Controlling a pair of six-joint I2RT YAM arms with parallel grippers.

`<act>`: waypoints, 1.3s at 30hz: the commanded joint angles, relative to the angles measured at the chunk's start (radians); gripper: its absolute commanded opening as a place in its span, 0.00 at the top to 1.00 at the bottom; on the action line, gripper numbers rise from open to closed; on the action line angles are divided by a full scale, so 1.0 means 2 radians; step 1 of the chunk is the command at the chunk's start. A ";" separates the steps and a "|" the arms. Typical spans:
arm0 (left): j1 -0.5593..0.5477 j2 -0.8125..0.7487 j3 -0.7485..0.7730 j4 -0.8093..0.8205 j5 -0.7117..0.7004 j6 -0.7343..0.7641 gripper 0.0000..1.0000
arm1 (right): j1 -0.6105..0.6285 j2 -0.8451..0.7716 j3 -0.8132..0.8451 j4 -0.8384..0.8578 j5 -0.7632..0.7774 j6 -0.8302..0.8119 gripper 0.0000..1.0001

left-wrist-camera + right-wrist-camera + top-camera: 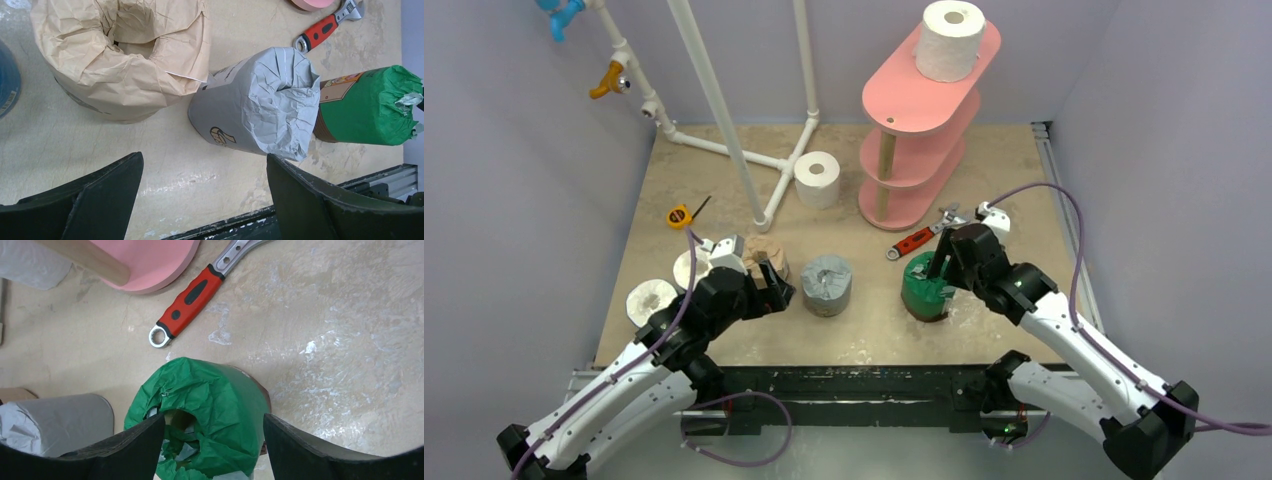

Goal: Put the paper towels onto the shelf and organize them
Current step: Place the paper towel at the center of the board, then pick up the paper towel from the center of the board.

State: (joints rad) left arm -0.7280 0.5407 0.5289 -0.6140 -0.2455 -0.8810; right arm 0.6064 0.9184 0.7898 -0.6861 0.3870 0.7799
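The pink shelf (pixel 924 130) stands at the back with one white paper towel roll (pixel 951 38) on its top board. A second white roll (pixel 817 180) stands on the floor to the shelf's left. Tan (pixel 120 55), grey (pixel 260 105) and green-wrapped (pixel 225 385) rolls stand in a row near the front. Two more white rolls (pixel 652 298) are at the left. My right gripper (pixel 214 419) is open, straddling the green roll's top, one finger over its core and the other off its right side. My left gripper (pixel 204 157) is open over bare floor, just short of the grey roll.
A red-handled wrench (pixel 914 240) lies between the green roll and the shelf's base. A yellow tape measure (pixel 680 216) sits at the left. The white pipe frame (pixel 724 110) rises at the back left. A blue-wrapped edge (pixel 6 80) shows beside the tan roll.
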 commanded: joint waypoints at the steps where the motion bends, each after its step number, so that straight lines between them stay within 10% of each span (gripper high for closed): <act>1: -0.002 0.004 -0.001 0.024 0.007 -0.008 0.07 | -0.010 -0.030 0.021 -0.031 0.027 0.022 0.29; 39: -0.002 0.013 -0.009 0.032 0.018 -0.008 0.07 | -0.031 -0.040 -0.089 0.042 -0.053 0.071 0.55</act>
State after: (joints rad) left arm -0.7280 0.5568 0.5251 -0.5911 -0.2146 -0.8810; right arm 0.5484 0.8322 0.6273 -0.6495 0.2932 0.9024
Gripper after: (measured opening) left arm 0.927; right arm 0.475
